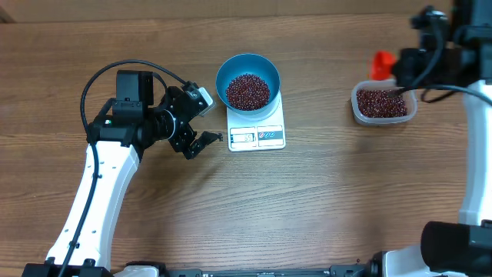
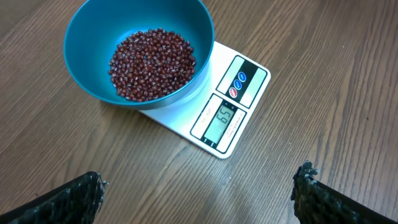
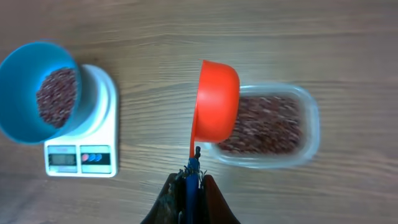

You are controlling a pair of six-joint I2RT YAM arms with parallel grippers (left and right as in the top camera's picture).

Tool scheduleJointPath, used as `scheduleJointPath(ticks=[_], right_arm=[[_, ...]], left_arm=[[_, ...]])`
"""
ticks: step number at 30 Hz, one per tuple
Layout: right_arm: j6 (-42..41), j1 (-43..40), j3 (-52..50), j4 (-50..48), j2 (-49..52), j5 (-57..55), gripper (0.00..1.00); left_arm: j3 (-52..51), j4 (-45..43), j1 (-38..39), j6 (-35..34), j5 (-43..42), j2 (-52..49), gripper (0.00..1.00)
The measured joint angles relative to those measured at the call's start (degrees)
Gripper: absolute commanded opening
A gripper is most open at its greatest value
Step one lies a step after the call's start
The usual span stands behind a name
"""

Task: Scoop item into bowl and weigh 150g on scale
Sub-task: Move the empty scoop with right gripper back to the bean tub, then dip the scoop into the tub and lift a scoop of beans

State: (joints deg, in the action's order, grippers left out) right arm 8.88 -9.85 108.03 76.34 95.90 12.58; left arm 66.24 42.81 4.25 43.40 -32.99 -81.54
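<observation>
On the wooden table there are two arms: the left arm rises from the near edge, and the right arm is cut off by the frame on its side.

There is one clear tub, one blue bowl, one white scale and one orange-red scoop. The bowl sits on the scale and covers its far half. The display is lit and reads 65.

The left gripper hovers just beside the scale with its jaws spread fully and nothing between them. The right gripper is clamped on the scoop's thin handle, with the cup above the tub's end nearest the scale. The cup's inside faces away, so its contents cannot be told. From overhead the right arm hides only the handle of the scoop.

The beans lie in two masses, one in the bowl and one in the tub.
</observation>
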Motion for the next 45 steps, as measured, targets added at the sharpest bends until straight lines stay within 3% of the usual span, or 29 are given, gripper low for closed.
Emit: scheduleJointPath(ticks=[9, 21, 34, 45], right_arm=[[1.6, -8.4, -7.9, -2.9, 0.7, 1.7, 0.04], [3.0, -8.5, -17.1, -10.9, 7.6, 2.2, 0.04], [3.2, -8.5, -25.7, -20.3, 8.0, 9.3, 0.04], [3.1, -9.9, -27.3, -20.9, 8.0, 16.4, 0.04]], left_arm=[[0.0, 0.0, 0.0, 0.0, 0.0, 0.0, 0.99], [0.0, 0.0, 0.0, 0.0, 0.0, 0.0, 1.0], [0.0, 0.0, 0.0, 0.0, 0.0, 0.0, 1.0], [0.0, 0.0, 0.0, 0.0, 0.0, 0.0, 1.0]])
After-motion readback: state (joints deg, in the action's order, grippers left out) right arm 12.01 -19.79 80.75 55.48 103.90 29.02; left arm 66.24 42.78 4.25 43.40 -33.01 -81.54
